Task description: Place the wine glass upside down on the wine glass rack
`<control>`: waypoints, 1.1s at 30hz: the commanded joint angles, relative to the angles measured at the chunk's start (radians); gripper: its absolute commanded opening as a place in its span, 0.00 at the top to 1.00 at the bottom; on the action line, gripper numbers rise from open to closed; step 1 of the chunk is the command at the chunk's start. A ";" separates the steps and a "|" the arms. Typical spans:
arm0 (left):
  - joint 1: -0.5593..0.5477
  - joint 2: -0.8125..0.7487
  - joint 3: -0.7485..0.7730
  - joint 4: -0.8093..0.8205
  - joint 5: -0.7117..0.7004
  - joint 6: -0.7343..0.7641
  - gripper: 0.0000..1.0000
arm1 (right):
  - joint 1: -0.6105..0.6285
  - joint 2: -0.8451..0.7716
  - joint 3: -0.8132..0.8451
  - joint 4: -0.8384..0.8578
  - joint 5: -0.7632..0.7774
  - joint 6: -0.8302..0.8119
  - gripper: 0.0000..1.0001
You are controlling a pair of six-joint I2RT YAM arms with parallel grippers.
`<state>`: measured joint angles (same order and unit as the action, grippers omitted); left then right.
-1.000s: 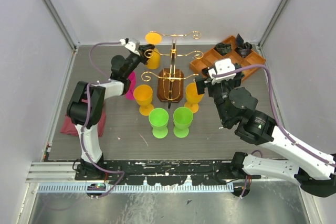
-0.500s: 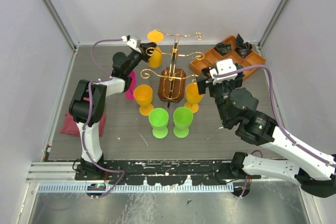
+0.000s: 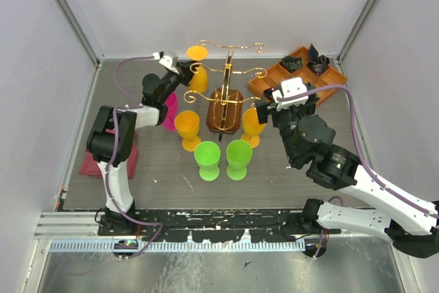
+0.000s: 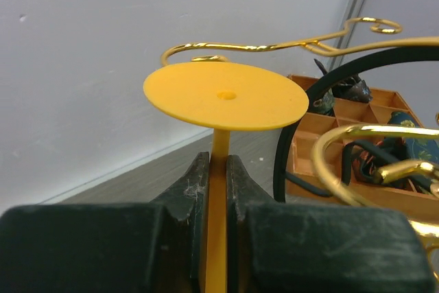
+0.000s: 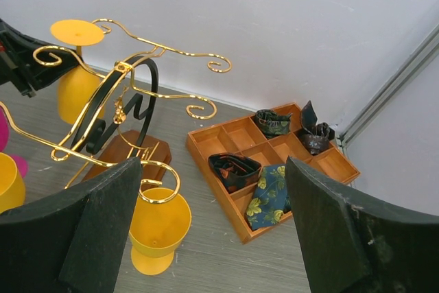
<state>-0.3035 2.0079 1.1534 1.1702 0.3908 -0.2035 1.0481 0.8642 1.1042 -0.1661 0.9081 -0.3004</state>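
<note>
Wrist cam: L tool [image 4: 218,169] pinches wine glass [image 4: 226,94] stem; overhead hides grip.

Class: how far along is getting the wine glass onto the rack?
Done: the orange wine glass is picked up and inverted, foot up. In hand: the left gripper clamps its stem beside the wine glass rack. Left: seating it on an arm, then releasing.

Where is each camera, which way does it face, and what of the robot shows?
Top external: above and behind the bases, looking down at the table; both arms show.
Left wrist: on the left gripper, facing the back wall; jaws shut on the wine glass stem.
Right wrist: on the right gripper, facing the wine glass rack and tray; open jaws show.
Shared: all show glass and rack.
</note>
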 commanded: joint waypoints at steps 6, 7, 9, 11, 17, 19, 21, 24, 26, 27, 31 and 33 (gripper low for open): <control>0.078 -0.137 -0.126 0.138 0.001 -0.070 1.00 | 0.004 -0.010 -0.001 0.015 0.023 0.037 0.10; 0.079 -0.148 -0.134 0.137 0.007 -0.068 1.00 | 0.005 -0.010 0.000 0.013 0.023 0.038 0.10; 0.078 -0.164 -0.151 0.139 0.013 -0.068 1.00 | 0.005 -0.011 0.000 0.008 0.023 0.045 0.10; 0.078 -0.178 -0.170 0.146 0.014 -0.067 1.00 | 0.005 -0.011 0.001 0.003 0.023 0.049 0.10; 0.078 -0.207 -0.208 0.151 0.013 -0.054 1.00 | 0.004 -0.011 0.001 -0.005 0.029 0.052 0.10; 0.078 -0.211 -0.212 0.151 0.025 -0.056 1.00 | 0.005 -0.013 0.000 -0.006 0.031 0.055 0.10; 0.078 -0.209 -0.210 0.151 0.031 -0.056 1.00 | 0.004 -0.012 -0.003 -0.006 0.035 0.055 0.10; 0.079 -0.187 -0.172 0.138 0.045 -0.057 1.00 | 0.005 -0.010 -0.003 -0.006 0.038 0.053 0.10; 0.078 -0.161 -0.131 0.121 0.065 -0.065 1.00 | 0.004 -0.007 -0.001 -0.007 0.045 0.052 0.10; 0.079 -0.147 -0.108 0.119 0.073 -0.070 1.00 | 0.005 -0.002 0.002 -0.012 0.049 0.052 0.10; 0.081 -0.082 -0.018 0.092 0.117 -0.083 1.00 | 0.005 0.007 0.009 -0.029 0.061 0.055 0.10; 0.086 -0.058 0.026 0.064 0.156 -0.084 1.00 | 0.004 0.004 0.007 -0.035 0.058 0.056 0.10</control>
<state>-0.2249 1.9011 1.0882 1.2591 0.4721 -0.2802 1.0481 0.8669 1.0992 -0.2100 0.9421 -0.2577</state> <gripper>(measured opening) 0.145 0.899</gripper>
